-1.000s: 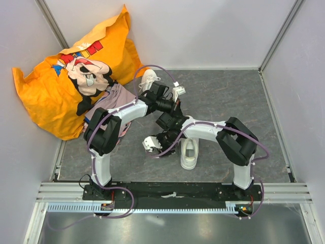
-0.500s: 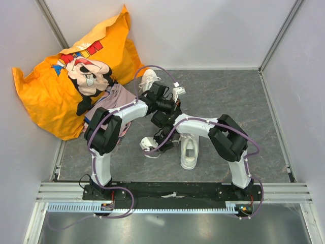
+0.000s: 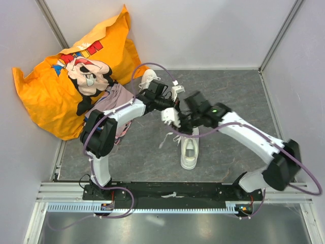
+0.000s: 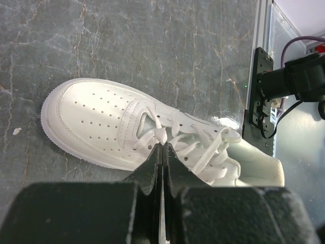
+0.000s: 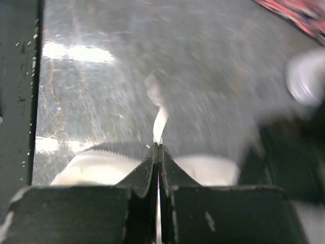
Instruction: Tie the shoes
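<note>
Left wrist view: a white lace (image 4: 160, 136) of the small white perforated sneaker (image 4: 96, 119), lying mid-table on grey marbled matting (image 4: 152, 40), is clamped by the left gripper (image 4: 161, 152); a second white lace strand (image 5: 160, 122) is pinched tight by the right gripper (image 5: 158, 148)

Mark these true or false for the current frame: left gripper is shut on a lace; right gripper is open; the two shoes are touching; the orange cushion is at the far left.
1. The left gripper is shut on a lace of the near shoe. True.
2. The right gripper is open. False: its fingers are closed on a lace strand, though that view is blurred.
3. The two shoes touch side by side. False: the near shoe sits towards the arm bases, and the far shoe lies well apart from it, by the orange cushion.
4. The orange cushion lies at the far left. True.
</note>
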